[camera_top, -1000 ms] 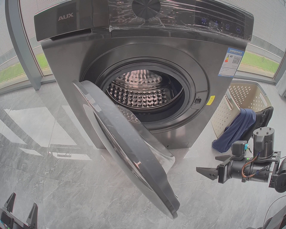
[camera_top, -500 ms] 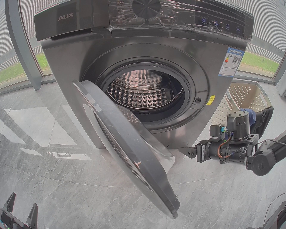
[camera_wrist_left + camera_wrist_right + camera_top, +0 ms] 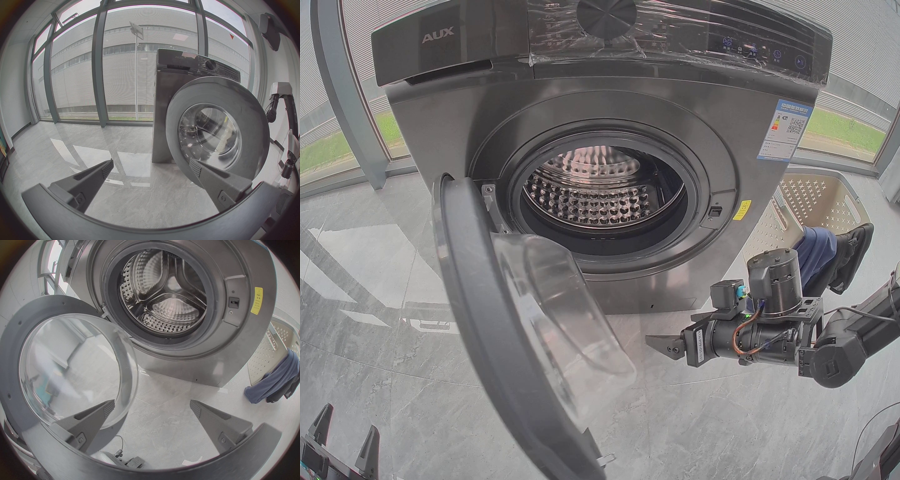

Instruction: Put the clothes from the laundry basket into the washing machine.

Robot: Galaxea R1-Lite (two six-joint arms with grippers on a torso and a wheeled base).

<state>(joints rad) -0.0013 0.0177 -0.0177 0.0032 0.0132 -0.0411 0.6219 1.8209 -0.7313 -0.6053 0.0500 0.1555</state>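
- Your washing machine [image 3: 600, 94] stands on the floor [image 3: 375, 294] with its door [image 3: 487, 325] hanging wide on the left hinge. That leaves the mouth of the drum [image 3: 594, 187] unobstructed for loading, and the drum looks empty.
- The laundry basket [image 3: 825, 194] sits just beside the machine's right flank, toward the floor's far right edge, so the carry to the drum is short.
- A blue garment [image 3: 815, 253] hangs over the basket's near rim with a dark garment [image 3: 853, 247] beside it. I judge that nothing is loaded yet.
- Your right end effector [image 3: 665, 345] hovers low over the floor between door and basket, jaws parted and empty. It points toward the door, not the clothes.
- Your left end effector [image 3: 345, 431] sits at the floor's near left corner, jaws apart and holding nothing, clear of the door's arc.
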